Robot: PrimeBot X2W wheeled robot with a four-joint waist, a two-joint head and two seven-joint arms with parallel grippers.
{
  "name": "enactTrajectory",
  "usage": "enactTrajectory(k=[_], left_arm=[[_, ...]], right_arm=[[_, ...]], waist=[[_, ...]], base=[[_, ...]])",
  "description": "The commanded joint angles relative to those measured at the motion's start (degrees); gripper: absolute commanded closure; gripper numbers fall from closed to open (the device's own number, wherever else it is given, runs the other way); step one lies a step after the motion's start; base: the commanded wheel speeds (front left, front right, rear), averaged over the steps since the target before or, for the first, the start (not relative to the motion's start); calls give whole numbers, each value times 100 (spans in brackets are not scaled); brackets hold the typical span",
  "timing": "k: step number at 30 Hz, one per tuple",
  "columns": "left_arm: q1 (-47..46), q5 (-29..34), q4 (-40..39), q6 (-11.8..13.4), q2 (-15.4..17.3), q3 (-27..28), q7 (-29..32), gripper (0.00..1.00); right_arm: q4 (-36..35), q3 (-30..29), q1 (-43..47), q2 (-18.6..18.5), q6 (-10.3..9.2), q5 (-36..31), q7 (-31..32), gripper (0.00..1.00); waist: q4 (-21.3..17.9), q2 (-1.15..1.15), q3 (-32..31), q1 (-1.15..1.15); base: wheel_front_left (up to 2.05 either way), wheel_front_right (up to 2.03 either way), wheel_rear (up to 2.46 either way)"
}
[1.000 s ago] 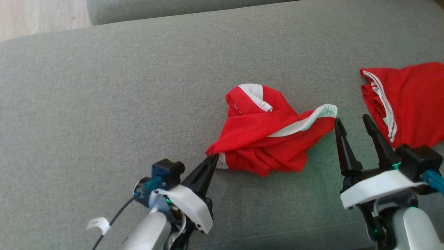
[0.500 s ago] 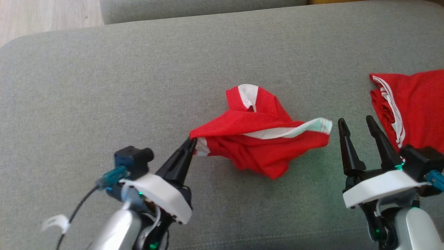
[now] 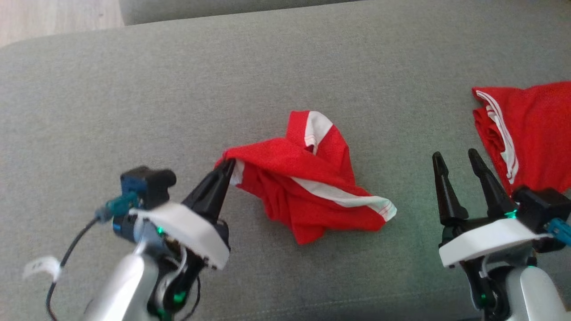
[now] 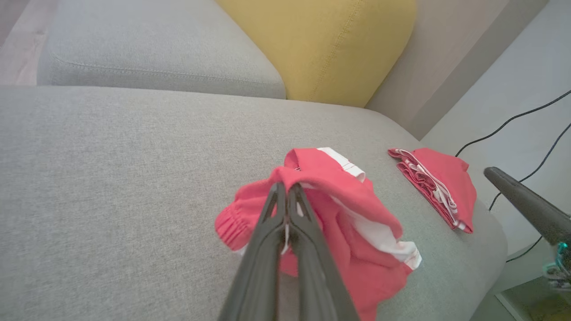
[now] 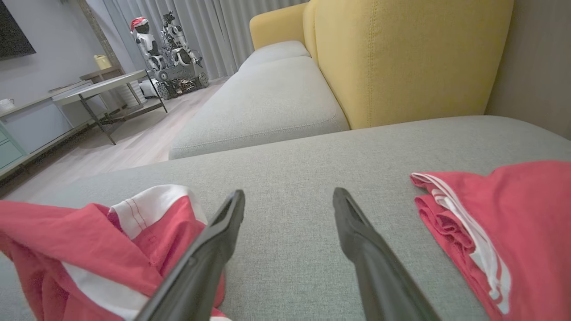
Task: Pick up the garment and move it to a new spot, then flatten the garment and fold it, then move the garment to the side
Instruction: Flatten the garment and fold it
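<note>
Head view, left jaws clamping garment (image 3: 303,178)

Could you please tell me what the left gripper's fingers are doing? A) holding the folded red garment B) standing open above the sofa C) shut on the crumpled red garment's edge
C: the left gripper is pinched shut on an edge of the crumpled red garment with white stripes.

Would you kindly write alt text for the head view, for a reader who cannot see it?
The left pincer, shut, pinches an edge of a crumpled red garment with white trim on a grey sofa cushion. The right pincer stands open and empty to its right, near a second red garment.
</note>
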Motion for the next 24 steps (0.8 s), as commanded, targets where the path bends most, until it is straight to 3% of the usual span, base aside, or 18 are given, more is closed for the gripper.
enactTrajectory(k=[1,15,17,18,24], left_arm=[[-483,-32,-24,-48,-5,237,-11,100],[-2138,-428,3622,-480,-624,319,-205,100],[-2291,-425,3921,-575,-692,291,-378,53],[-2352,-413,4026,-602,-724,286,-508,0],[-2427,-244,4307,-637,-833,169,-1213,0]], right_arm=[[-179,148,-236,-7,-5,30,-55,0],[-73,271,-447,-1,-5,82,-93,0],[-62,256,-457,0,-5,78,-99,0],[-57,246,-456,0,-5,76,-104,0],[-27,219,-417,2,-5,57,-109,0]], waist=[[-51,0,46,0],[-363,0,383,0],[-358,0,392,0],[-349,0,387,0],[-236,0,247,0]], base=[[0,0,0],[0,0,0],[0,0,0],[0,0,0],[0,0,0]])
